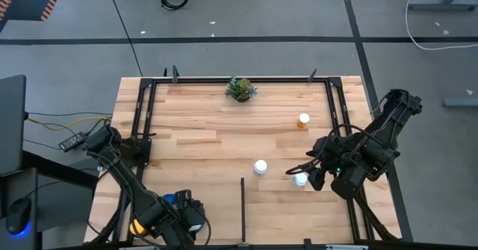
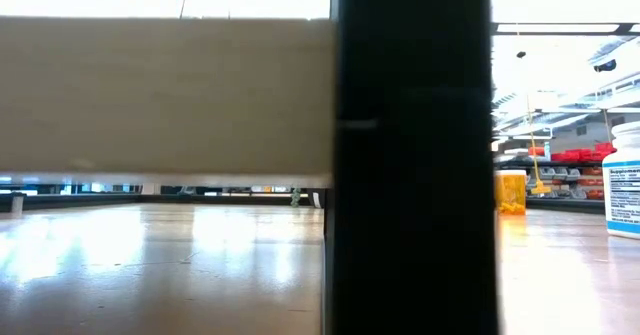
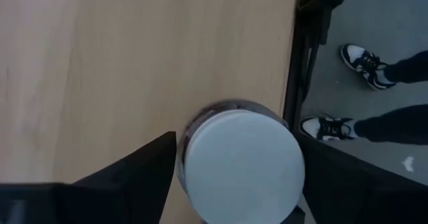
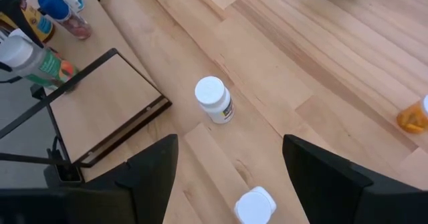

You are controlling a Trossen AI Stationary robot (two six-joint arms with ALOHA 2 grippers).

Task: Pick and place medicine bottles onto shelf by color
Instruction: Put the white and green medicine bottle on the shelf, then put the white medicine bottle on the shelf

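My left gripper (image 1: 181,214) is at the table's near left, over the light-wood shelf (image 3: 100,63). It is open around a dark-walled bottle with a white cap (image 3: 241,160). A blue-capped bottle (image 1: 170,199) and a yellow-lidded one (image 1: 137,226) stand beside it. My right gripper (image 4: 231,177) is open above a white bottle (image 4: 255,205), which stands on its base at the right (image 1: 300,179). A second white bottle (image 1: 260,167) and an orange bottle (image 1: 303,120) stand apart on the wood. My left gripper has the bottle's white cap (image 3: 194,174) between its two open fingers, one on each side. The fingers come from above, pointing down. The bottle is upright; whether its base is on the shelf is hidden by the cap.
A small green plant (image 1: 240,89) stands at the far edge. A short black divider bar (image 1: 242,205) runs from the near edge. Black rails (image 3: 294,83) bound the shelf. A person's shoes (image 3: 364,63) show on the floor beyond the rail. In the low view a black post (image 2: 410,155) blocks the middle.
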